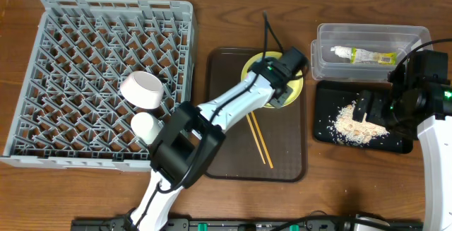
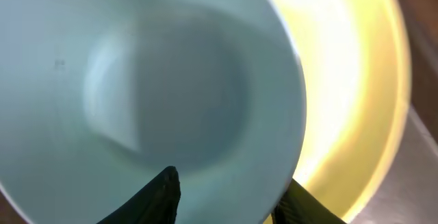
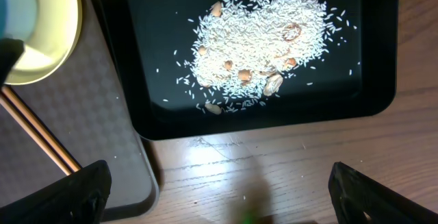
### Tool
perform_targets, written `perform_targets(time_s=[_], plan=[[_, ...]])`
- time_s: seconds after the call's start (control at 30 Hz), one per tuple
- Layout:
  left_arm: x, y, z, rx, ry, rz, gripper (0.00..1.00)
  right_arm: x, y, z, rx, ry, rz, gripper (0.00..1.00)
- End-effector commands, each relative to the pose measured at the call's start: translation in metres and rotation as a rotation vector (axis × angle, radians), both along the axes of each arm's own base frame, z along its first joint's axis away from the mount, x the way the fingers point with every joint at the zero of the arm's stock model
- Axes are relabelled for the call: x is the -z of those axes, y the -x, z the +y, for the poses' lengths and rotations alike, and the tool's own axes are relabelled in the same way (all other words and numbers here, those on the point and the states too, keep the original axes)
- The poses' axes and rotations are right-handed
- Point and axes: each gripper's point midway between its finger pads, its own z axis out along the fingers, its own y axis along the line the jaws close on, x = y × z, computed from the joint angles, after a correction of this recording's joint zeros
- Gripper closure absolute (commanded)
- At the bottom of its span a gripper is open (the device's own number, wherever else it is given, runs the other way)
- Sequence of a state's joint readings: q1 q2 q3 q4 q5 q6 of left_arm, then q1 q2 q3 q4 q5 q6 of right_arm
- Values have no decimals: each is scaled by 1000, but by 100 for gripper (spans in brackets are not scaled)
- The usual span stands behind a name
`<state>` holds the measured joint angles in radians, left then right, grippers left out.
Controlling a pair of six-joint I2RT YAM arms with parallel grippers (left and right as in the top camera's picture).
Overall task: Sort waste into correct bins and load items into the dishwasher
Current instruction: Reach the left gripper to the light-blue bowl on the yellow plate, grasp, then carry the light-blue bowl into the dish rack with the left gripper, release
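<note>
My left gripper [image 1: 281, 90] reaches over the yellow plate [image 1: 254, 68] on the brown tray [image 1: 226, 146]. In the left wrist view its fingers [image 2: 229, 196] are open and straddle the rim of a pale blue bowl [image 2: 171, 80] that sits on the yellow plate [image 2: 356, 101]: one finger is inside the bowl, one outside. Two chopsticks [image 1: 260, 139] lie on the tray. My right gripper [image 3: 219, 196] is open and empty above the black tray [image 3: 363, 66] of rice scraps [image 3: 260, 39].
A grey dish rack [image 1: 70, 40] at the left holds a white bowl [image 1: 141, 90] and a white cup [image 1: 146, 126]. A clear container [image 1: 332, 37] with a wrapper [image 1: 364, 56] stands at the back right. The black tray [image 1: 325, 114] lies in front of it.
</note>
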<state>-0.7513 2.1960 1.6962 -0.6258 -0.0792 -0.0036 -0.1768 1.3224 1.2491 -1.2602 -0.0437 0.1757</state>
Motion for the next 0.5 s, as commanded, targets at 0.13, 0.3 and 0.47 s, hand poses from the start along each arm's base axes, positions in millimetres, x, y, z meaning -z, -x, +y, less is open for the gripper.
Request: perform_targets(time_s=[0.13,0.3,0.47], plan=[[3,-2,-1,-34,29,19,59,-7,-1,-6,27,11,-22,1],[12,0,1,-33,16,33,70,-7,0,-6,27,11,-20,1],[18,2,2,-33,5,43,76,-7,0,-6,27,10,-19,1]])
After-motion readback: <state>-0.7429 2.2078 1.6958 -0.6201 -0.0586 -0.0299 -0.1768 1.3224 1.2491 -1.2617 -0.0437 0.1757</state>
